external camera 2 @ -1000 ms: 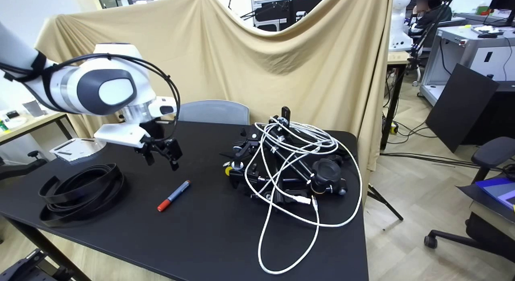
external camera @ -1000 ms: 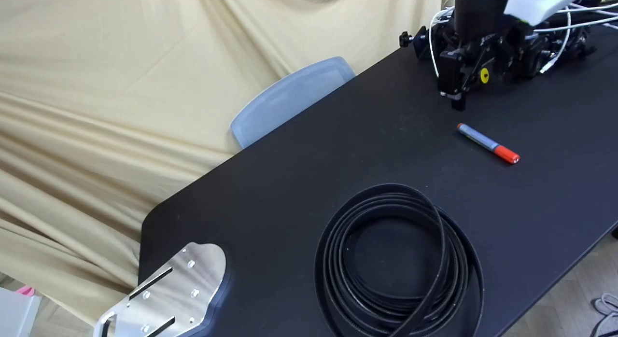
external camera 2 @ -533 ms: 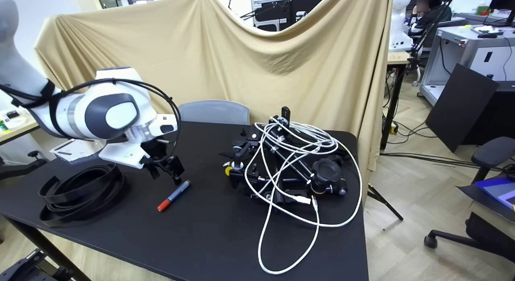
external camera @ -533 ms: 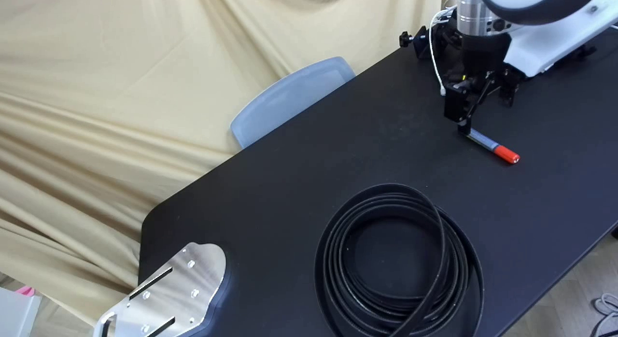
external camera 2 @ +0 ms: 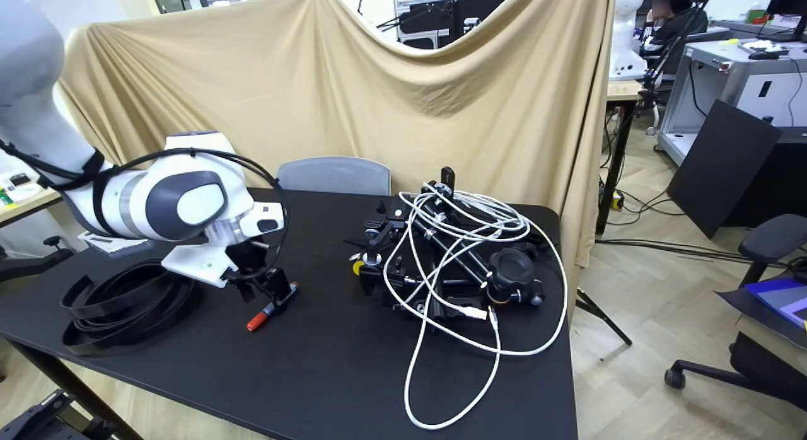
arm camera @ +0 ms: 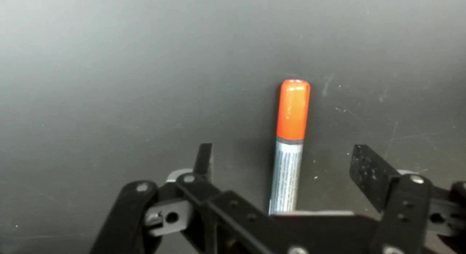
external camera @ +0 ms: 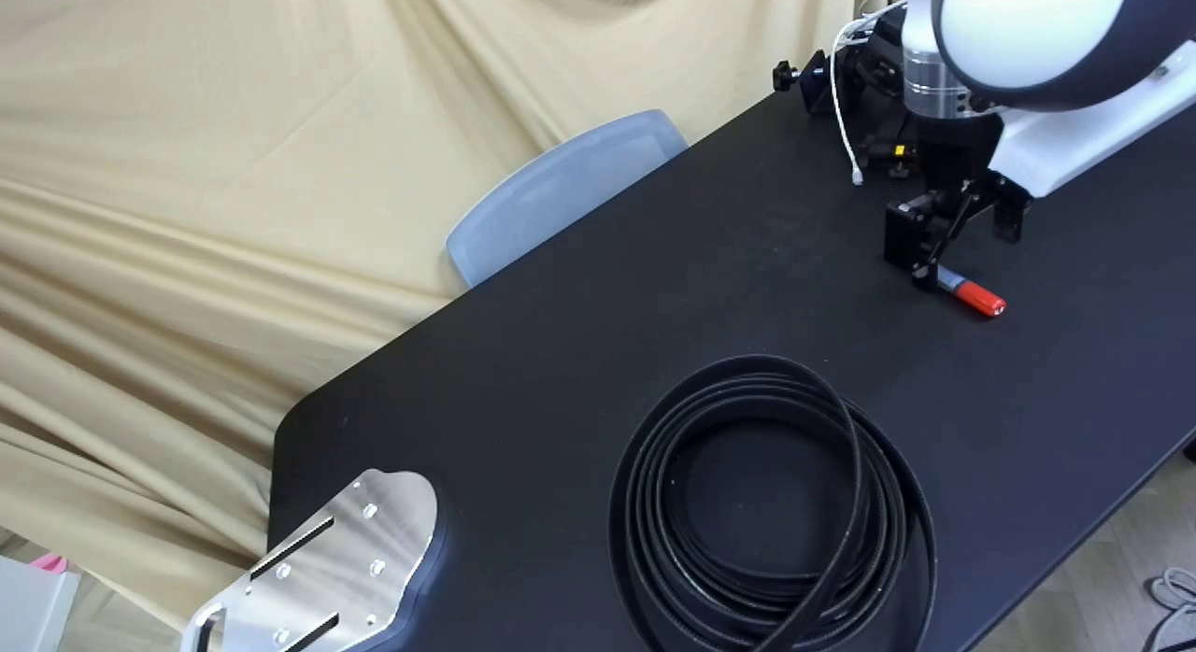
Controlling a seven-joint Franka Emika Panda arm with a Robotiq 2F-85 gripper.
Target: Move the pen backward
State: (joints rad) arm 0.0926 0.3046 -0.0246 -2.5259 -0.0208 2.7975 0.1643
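The pen, a slim marker with a grey-blue barrel and red cap, lies on the black table in both exterior views. In the wrist view the pen points away from me, cap at the far end. Its near end is hidden behind the gripper body. My gripper is open, with one finger on each side of the barrel and a gap on both sides. In both exterior views the gripper is low over the pen, near the table surface, and covers part of the barrel.
A black cable coil lies on the table near the pen. A metal plate is at one end. Black clamp hardware with white cables sits at the opposite end. A grey chair stands at the table's edge by the curtain.
My gripper has come down from above the table to the pen, and its near finger now covers part of the barrel. The pen has not moved. The fingers remain apart.
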